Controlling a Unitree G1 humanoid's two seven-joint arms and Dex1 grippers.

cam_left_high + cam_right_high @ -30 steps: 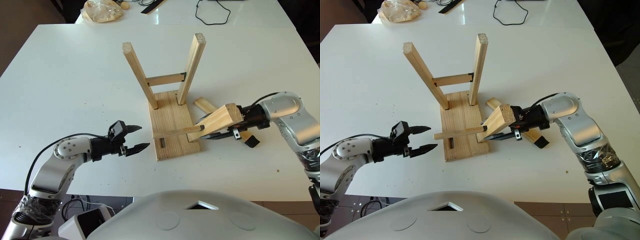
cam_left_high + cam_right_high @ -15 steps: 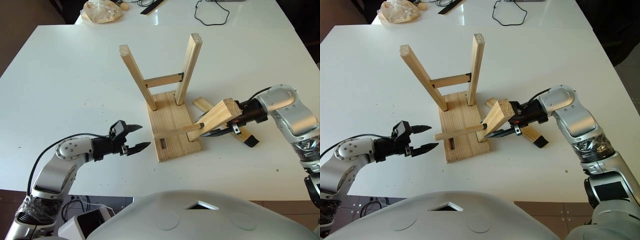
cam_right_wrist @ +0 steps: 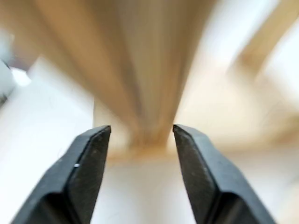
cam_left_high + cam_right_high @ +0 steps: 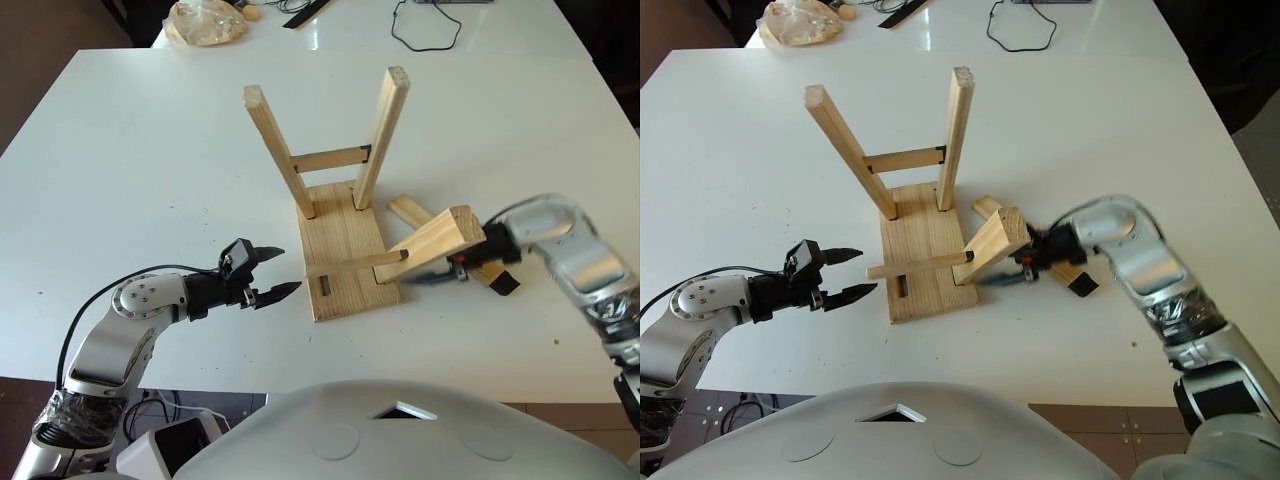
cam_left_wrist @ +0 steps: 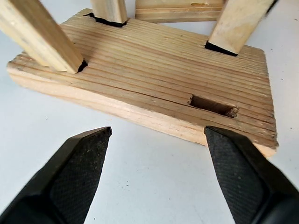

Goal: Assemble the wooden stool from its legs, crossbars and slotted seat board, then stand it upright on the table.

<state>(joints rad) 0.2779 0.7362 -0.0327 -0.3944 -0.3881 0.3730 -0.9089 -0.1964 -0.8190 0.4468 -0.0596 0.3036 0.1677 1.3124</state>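
My right gripper [image 3: 141, 134], fingers spread and empty, sits by the third leg [image 4: 435, 240] standing in its slot at the flat seat board's [image 4: 340, 235] near edge, left gripper [image 4: 288, 270] wide open alongside: I should grasp low, steady the leg, then press straight down.

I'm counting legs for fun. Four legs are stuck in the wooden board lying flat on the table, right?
Not four: three legs are stuck in the seat board lying flat on the table. The left wrist view shows one slot empty, just ahead of the open left gripper.
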